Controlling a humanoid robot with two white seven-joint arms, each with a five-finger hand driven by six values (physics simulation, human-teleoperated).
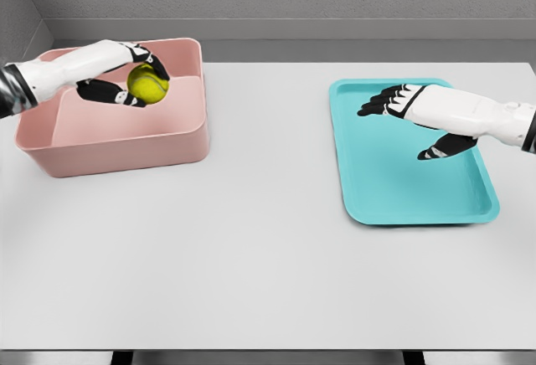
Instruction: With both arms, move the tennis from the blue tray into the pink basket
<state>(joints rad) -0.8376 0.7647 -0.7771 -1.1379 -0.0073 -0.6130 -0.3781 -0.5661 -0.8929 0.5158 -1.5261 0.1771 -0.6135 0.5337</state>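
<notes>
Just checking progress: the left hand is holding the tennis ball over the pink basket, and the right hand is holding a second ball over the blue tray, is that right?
Not quite. In the head view the right hand is open and holds nothing over the blue tray. The left hand does hold the tennis ball over the pink basket.

left hand point(126, 76) fingers curled, right hand point(414, 110) fingers spread

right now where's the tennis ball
In the head view it is at upper left: the tennis ball is held in the left hand above the inside of the pink basket.
</notes>
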